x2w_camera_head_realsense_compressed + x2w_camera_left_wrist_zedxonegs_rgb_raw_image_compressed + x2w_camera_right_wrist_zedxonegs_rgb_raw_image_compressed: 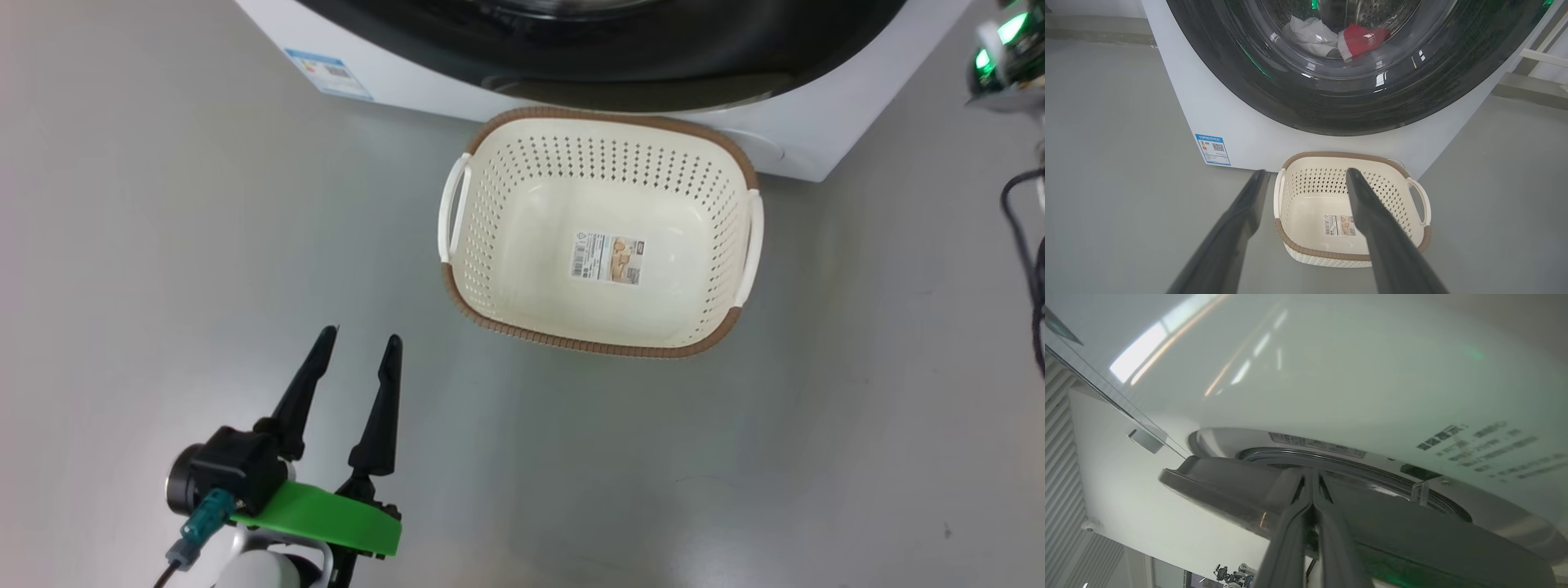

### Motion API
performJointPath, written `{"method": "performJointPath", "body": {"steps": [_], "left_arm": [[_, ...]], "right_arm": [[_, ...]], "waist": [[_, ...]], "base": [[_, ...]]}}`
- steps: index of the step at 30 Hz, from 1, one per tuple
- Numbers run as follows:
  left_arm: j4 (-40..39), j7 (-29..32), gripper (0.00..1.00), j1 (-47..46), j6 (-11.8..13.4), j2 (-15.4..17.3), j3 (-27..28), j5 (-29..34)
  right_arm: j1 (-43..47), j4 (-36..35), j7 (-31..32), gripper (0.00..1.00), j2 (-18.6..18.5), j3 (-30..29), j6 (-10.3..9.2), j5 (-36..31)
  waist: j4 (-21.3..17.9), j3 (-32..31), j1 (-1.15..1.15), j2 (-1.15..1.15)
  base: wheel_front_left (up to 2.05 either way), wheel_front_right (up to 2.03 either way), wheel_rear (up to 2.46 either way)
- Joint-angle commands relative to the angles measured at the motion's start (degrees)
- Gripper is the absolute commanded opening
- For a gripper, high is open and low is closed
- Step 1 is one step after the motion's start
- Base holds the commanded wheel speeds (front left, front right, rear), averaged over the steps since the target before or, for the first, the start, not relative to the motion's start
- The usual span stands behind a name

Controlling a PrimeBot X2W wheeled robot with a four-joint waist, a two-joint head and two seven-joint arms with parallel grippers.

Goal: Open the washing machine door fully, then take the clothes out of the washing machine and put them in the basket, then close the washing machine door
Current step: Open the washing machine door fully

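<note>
Just ahead of the wide-open left gripper (362, 333), the cream basket (522, 163) sits at the foot of the washing machine (1241, 134). Beyond, the glossy black door (1331, 110) screens red-and-white clothes (1359, 38); the closed right gripper (1311, 472) is at its edge.

A smooth grey floor (163, 245) spreads all round, with a small dark speck (947, 532) at the near right. Far left, a low grey kerb (1094, 30) runs along it; far right, a white frame (1545, 57) stands above a similar ledge (1527, 87). The right wrist view has a pale wall (1126, 498) carrying a small grey box (1145, 439) and a dome camera (1089, 526), beside a ribbed panel (1061, 457).
</note>
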Motion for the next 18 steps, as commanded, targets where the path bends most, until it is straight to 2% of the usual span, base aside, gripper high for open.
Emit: {"method": "performJointPath", "body": {"steps": [1, 10, 18], "left_arm": [[-1.06, -0.5, 1.0, -0.69, 0.2, 0.92, 1.64, -0.55], [-0.82, -0.5, 1.0, -1.29, 0.25, 0.92, 1.35, -1.09], [-0.62, -0.5, 1.0, -0.65, 0.4, 0.92, 1.48, -0.85]], "right_arm": [[-1.79, -0.41, 1.57, 0.0, -0.14, 0.23, -0.03, 0.47], [-6.69, 6.54, 10.31, 0.0, -0.29, 2.12, -0.03, -0.22], [-5.57, 8.29, 18.06, 0.0, 0.81, 4.04, -0.03, 0.59]], "waist": [[0.73, 0.96, 0.0, 0.0], [1.07, 1.59, 0.0, 0.0], [0.46, -0.62, 0.0, 0.0]], "base": [[0.0, 0.0, 0.0], [0.0, 0.0, 0.0], [0.0, 0.0, 0.0]]}}
